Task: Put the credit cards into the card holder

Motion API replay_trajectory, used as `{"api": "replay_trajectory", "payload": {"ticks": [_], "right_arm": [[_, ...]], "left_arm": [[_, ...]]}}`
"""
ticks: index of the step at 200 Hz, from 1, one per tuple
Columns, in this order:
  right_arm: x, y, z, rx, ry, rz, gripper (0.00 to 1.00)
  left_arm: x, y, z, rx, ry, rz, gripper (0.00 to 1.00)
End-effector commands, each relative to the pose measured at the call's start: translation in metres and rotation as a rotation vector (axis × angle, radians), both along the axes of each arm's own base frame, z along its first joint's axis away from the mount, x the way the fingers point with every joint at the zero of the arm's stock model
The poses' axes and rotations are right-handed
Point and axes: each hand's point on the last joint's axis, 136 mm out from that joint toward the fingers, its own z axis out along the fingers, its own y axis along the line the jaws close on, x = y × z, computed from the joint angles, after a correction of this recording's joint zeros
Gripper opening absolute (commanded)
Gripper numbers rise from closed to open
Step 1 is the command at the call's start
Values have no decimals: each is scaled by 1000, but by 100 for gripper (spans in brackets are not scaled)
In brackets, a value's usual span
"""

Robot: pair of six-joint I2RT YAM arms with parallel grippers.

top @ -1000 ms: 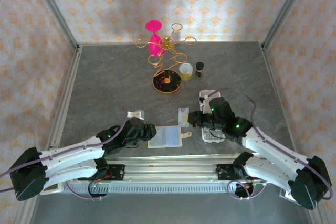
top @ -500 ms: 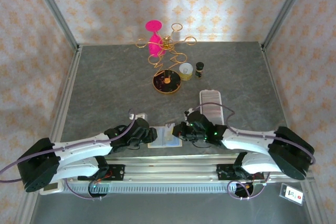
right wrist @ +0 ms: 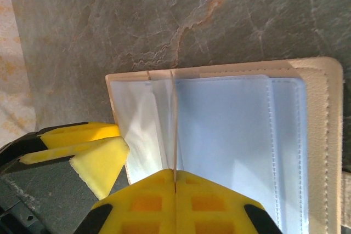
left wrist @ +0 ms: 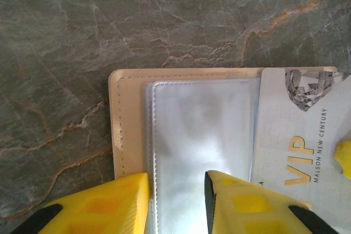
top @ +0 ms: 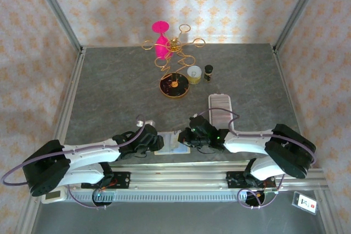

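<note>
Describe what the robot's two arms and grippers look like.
The left arm and right arm have white shells with black joints, and a purple cable loops along each. The left gripper and right gripper have blocky yellow fingers moulded with square recesses on black mounts.

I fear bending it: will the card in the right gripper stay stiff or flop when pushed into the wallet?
Probably stiff: edge-on in the shut right gripper, the card runs straight. It looks thin and smooth, so it may slip. The card holder's clear sleeves seem softer.
</note>
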Motion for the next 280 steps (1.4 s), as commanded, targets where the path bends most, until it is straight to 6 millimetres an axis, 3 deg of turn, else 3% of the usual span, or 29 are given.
{"api": "replay_trajectory", "payload": {"ticks": [1, 69, 96, 223, 280], "right_arm": [[6, 4, 3, -4, -41, -1, 0], [0, 4, 0, -1, -47, 38, 0], [2, -7, -3, -74, -70, 34, 0], [-5, 5, 6, 65, -46, 35, 0], [-6, -3, -4, 38, -26, 10, 0]], "left_arm": [[-6, 5, -11, 29, 20, -10, 33], [-9, 9, -16, 41, 28, -8, 31], [-9, 10, -16, 44, 28, -6, 30], [-9, 10, -16, 37, 29, -4, 28], [-10, 10, -17, 39, 32, -5, 28]]}}
